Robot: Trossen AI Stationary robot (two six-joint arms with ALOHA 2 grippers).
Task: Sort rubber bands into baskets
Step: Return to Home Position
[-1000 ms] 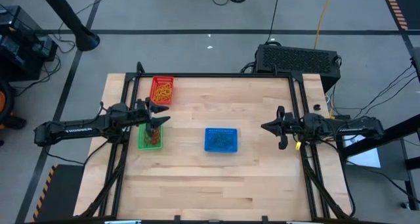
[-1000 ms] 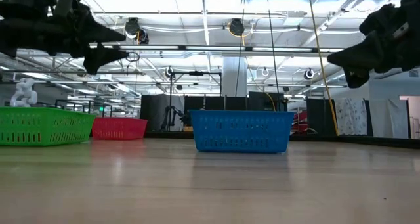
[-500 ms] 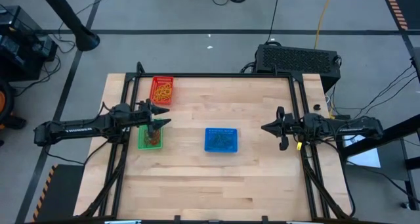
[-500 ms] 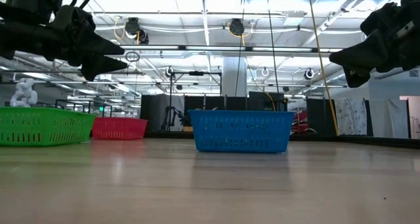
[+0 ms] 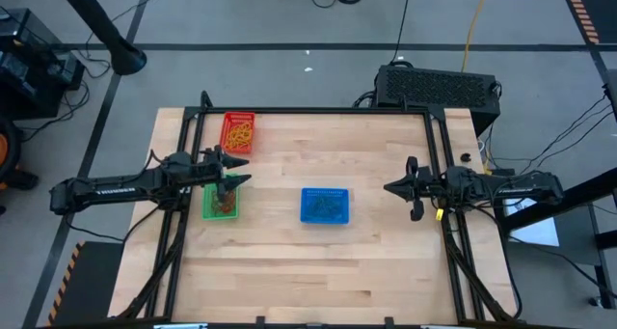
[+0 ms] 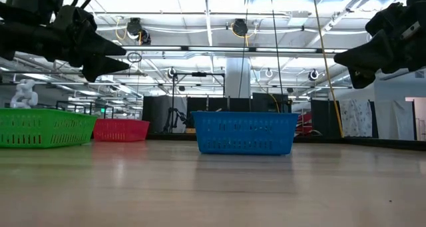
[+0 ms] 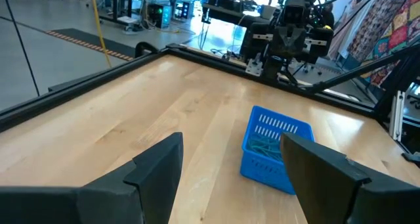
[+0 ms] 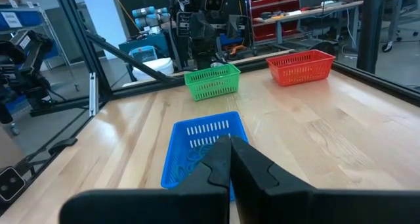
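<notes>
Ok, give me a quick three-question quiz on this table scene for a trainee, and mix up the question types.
1. True or false: the left gripper is shut on a rubber band.
2. Multiple choice: the yellow rubber bands lie in the basket of which colour? A red, B green, C blue.
3. Fill in: the ___ gripper's fingers are shut.

Key
1. False. Its fingers are open, with nothing between them.
2. A, the red basket.
3. Right: the right gripper has its fingers pressed together.
</notes>
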